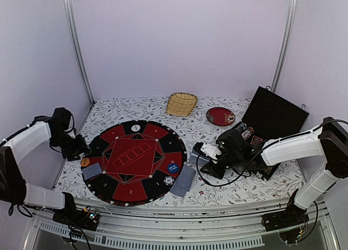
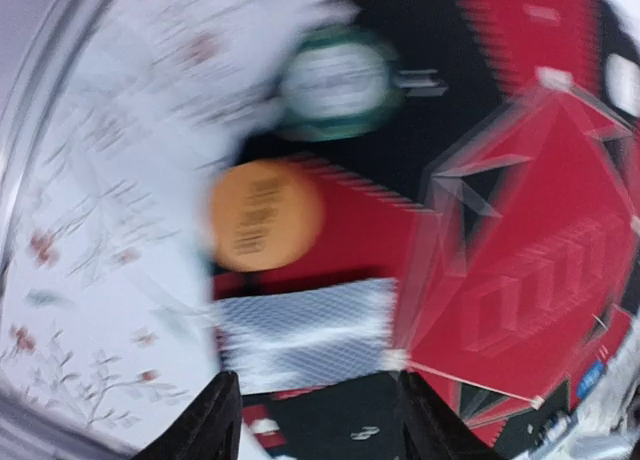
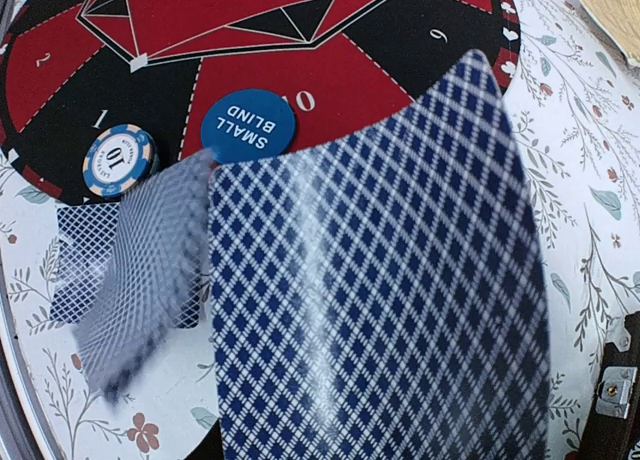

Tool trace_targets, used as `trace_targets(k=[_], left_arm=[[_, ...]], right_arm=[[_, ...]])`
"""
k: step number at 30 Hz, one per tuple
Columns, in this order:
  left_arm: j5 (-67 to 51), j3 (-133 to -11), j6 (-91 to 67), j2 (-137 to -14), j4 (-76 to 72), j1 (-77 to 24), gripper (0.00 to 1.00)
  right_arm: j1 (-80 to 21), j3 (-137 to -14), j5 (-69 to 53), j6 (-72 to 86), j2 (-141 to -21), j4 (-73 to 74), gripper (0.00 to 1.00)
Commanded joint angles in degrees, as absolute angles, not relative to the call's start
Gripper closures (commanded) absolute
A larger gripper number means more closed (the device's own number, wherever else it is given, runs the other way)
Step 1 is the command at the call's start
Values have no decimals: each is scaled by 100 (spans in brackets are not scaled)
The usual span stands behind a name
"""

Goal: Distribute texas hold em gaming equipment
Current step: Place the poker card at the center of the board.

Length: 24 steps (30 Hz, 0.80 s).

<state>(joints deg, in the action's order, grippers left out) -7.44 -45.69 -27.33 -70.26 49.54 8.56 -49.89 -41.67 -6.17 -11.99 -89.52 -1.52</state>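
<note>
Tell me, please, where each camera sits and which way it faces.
Top external: fixed high behind the arm bases, looking down over the round mat; both arms show, left gripper and right gripper.
Left wrist: above the mat's left edge, facing down at the orange button and a card; its fingers show, apart.
Right wrist: low by the mat's right edge, facing across it; a blue-backed card held close largely hides its fingers.
Shared: top and left wrist show the orange button; top and right wrist, the Small Blind button.

Soft even light; left-wrist view apparently motion-blurred.
</note>
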Motion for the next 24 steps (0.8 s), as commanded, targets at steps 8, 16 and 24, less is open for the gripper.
trace_targets(k=[8,16,24], left_arm=[[-1895,-5209,-2974,-7514,2708,-2878,42],[-2060,-5258,-2664,-7558,2391,-3308,43],[-1959,-5085,-2632,-7461,2294,-3387,42]], right_arm=[[-4967,-4598,-351,-1013,-9421,338,64],[-4855,-5175,131,-555,-9890,911,64],[-4484,-5321,-202,-685,-10177,1088,63]])
